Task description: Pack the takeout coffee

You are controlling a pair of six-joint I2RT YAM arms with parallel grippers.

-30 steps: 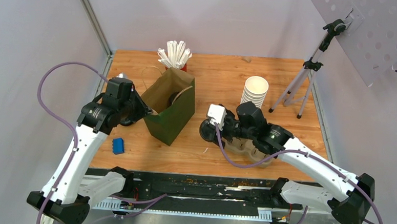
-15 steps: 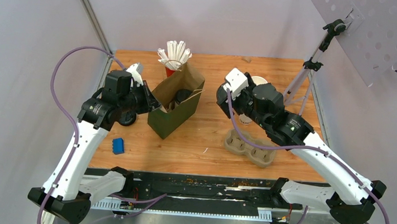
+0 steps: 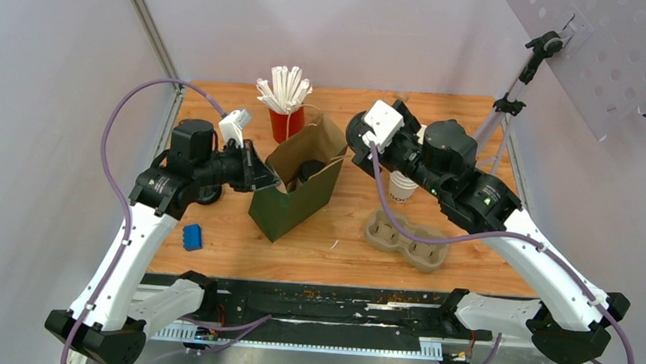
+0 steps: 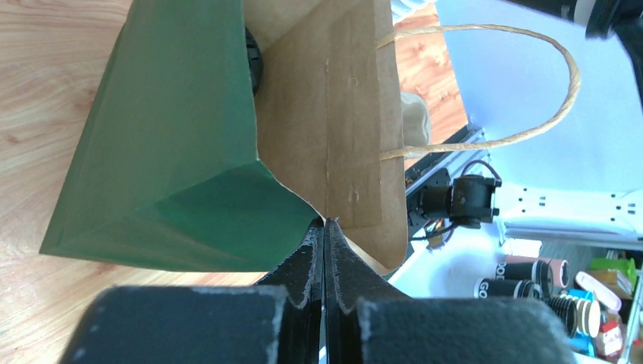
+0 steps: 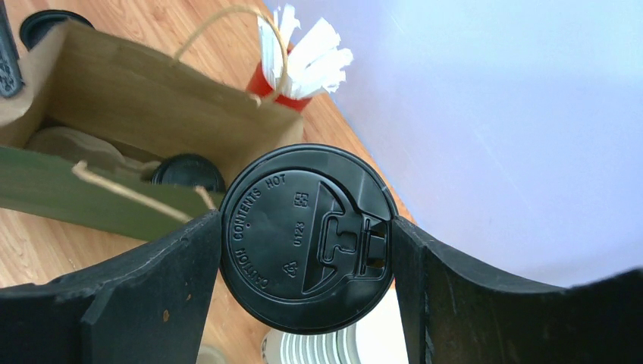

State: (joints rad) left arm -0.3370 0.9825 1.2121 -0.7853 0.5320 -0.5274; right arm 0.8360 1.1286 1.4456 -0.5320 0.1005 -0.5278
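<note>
The takeout coffee, a cup seen from above by its round black sip lid, sits between my right gripper's fingers, which are shut on it. In the top view my right gripper holds it in the air just right of the bag's open mouth. The green paper bag stands open with its brown inside showing. My left gripper is shut on the bag's left rim. Another black lid shows inside the bag.
A red cup of white straws stands behind the bag. A stack of white cups and a cardboard cup carrier lie under my right arm. A blue block sits front left, a tripod back right.
My right arm lifted the coffee from near the carrier and carried it back and up beside the bag's mouth. My left gripper closed on the bag's rim and the bag shifted right.
</note>
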